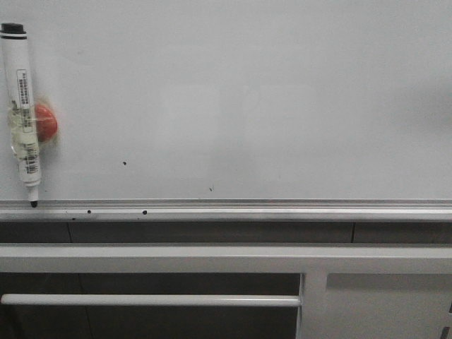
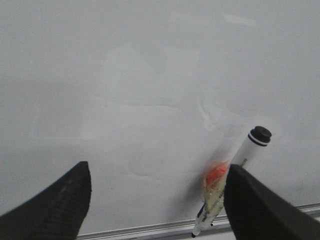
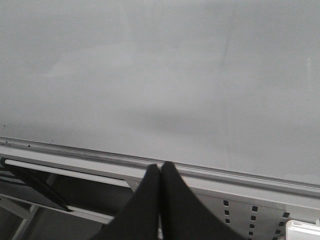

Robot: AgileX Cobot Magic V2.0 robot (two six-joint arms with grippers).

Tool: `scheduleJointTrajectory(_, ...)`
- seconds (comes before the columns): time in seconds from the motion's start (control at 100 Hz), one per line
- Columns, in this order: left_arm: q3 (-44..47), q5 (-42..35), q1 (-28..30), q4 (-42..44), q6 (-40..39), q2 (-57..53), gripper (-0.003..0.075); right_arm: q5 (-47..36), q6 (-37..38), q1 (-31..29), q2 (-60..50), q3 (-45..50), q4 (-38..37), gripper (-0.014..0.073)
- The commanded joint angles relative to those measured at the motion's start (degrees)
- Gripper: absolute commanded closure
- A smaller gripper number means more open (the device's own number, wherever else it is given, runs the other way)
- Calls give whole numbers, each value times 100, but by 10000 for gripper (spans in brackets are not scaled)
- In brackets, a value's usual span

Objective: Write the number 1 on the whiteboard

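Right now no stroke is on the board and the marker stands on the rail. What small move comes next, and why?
Probably ease the left hand toward the marker so its open fingers straddle the barrel. The whiteboard shows only specks, no 1, and the marker stands untouched with its tip on the rail, close by one finger.

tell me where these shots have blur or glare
Front view: the marker pen is fairly sharp, the red blob beside it smeared. Left wrist view: soft glare and wipe streaks on the whiteboard, left gripper fingers blurred. Right wrist view: even, dull light, right gripper soft-edged.
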Motion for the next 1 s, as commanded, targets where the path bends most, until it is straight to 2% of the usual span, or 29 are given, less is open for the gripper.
scheduleJointTrajectory(0.0, 93, -806, -287, -98, 17, 80, 218, -437, -108, 34, 98, -192, 29, 657)
scheduleJointTrajectory(0.13, 540, -1175, -660, -267, 17, 80, 262, -487, -108, 34, 98, -192, 29, 657)
scheduleJointTrajectory(0.3, 854, -1505, -1142, -637, 17, 120, 276, -534, -108, 34, 98, -192, 29, 657)
scheduleJointTrajectory(0.55, 1000, -2388, -1621, -735, -11, 1012, 282, -544, -108, 34, 98, -192, 29, 657)
scheduleJointTrajectory(0.79, 988, -3981, -2790, -855, -23, 2558, 282, -544, -108, 34, 98, -192, 29, 657)
scheduleJointTrajectory(0.99, 988, -5297, -3445, -1192, -31, 3641, 282, -620, -108, 34, 98, -192, 29, 657)
